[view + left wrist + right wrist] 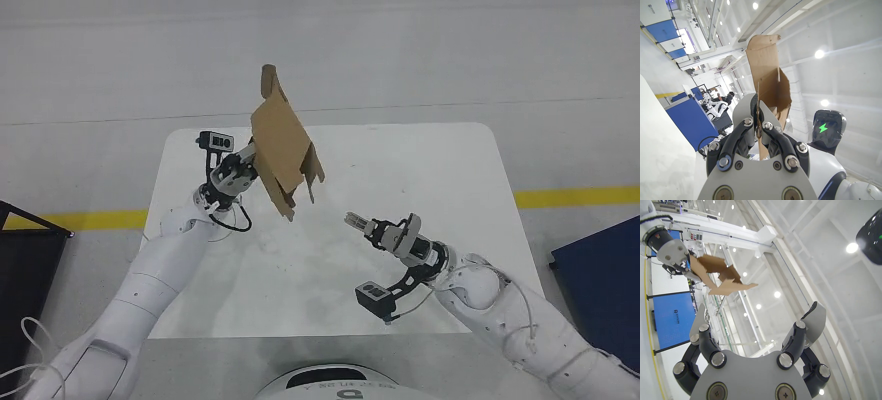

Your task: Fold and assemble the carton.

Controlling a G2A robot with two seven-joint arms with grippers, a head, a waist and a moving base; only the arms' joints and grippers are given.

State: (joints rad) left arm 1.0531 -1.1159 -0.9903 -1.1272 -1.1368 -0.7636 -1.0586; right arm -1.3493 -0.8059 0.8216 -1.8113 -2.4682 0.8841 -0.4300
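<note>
White table: beneath both arms.
Brown cardboard carton: half-opened, flaps loose, held up above the table's far left part.
Left gripper: fingers pinched tight on the carton's edge.
Right gripper: fingers wide, well apart from the carton.

The top camera looks steeply down from above the arms onto the white table, with grey floor beyond its far edge. The left wrist camera sits close behind the left gripper, facing up at the ceiling with the cardboard carton very near. The right wrist camera, behind the right gripper, also tilts ceilingward and sees that carton farther off; all three views share it.
</note>
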